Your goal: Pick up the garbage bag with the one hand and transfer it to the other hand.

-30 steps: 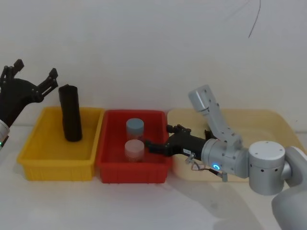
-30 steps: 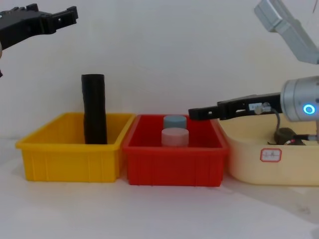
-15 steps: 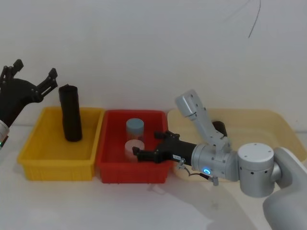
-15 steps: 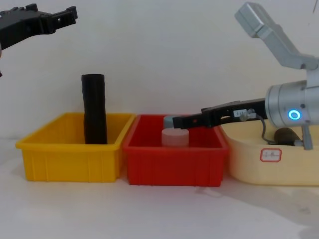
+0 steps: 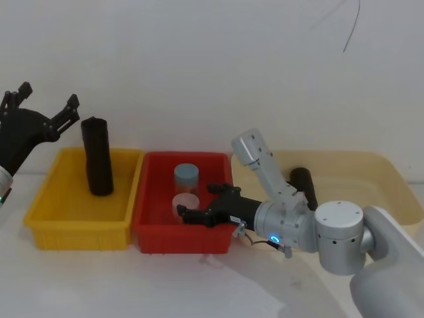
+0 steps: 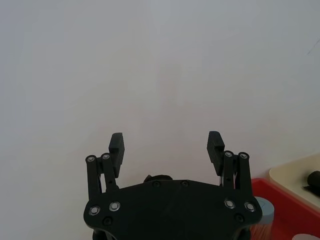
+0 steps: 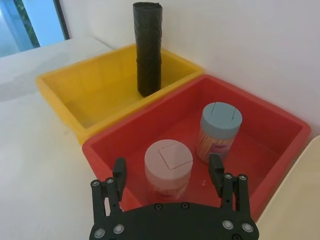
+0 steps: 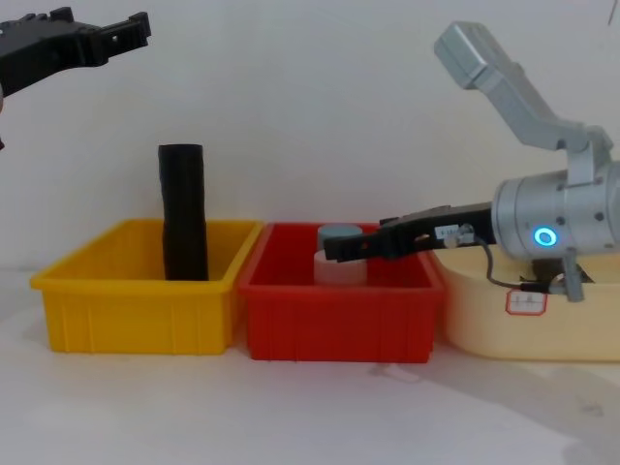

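The garbage bag (image 5: 97, 159) is a tall black roll standing upright at the back of the yellow bin (image 5: 59, 195); it also shows in the chest view (image 8: 184, 213) and right wrist view (image 7: 148, 50). My right gripper (image 5: 197, 202), on the silver arm with the lit ring, reaches left over the red bin (image 5: 151, 199). It is open and empty, about rim height (image 8: 334, 249), well right of the garbage bag. My left gripper (image 5: 50, 95) hangs open and empty, high above the yellow bin's left side (image 8: 102, 19).
In the red bin stand a pink-lidded jar (image 7: 168, 162), just ahead of the right gripper's fingertips, and a blue-lidded jar (image 7: 220, 130) behind it. A second black roll (image 5: 303, 185) lies in the cream tub (image 5: 371, 165) on the right.
The right gripper has moved slightly left and down over the red bin, closer to the pink jar, uncovering the roll lying in the tub. The left arm has not moved.
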{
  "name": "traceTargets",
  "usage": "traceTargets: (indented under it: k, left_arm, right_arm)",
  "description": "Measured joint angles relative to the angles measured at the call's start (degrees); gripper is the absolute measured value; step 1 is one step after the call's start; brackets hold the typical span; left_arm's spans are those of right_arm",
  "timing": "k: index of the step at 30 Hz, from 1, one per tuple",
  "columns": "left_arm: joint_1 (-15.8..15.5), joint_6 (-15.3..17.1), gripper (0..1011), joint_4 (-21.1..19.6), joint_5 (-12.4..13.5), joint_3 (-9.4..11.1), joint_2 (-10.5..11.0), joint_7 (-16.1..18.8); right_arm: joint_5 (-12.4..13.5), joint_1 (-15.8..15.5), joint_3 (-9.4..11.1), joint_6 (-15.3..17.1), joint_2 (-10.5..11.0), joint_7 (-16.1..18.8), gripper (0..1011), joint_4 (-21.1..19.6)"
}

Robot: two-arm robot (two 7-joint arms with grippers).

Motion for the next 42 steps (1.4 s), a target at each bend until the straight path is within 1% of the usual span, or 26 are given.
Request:
traceTargets:
  k: [9, 28, 42]
  left_arm:
    - [0.0, 0.0, 1001, 0.0, 0.0, 0.0, 0.0, 0.0]
    - [0.0, 0.0, 1002, 0.01, 0.0, 0.0, 0.0, -0.01]
    - [0.0, 0.0, 1001, 0.01, 0.0, 0.0, 0.0, -0.01]
  right_arm:
    - [-0.04, 1.44, -0.58, -1.11, -1.11, -0.72, 1002, 3.12]
    - [1.14, 5.12, -1.19, -2.78, -2.75, -0.4, 1001, 9.89]
    - [1.51, 6.77, -2.13, -3.17, -3.32, -0.09, 1001, 12.67]
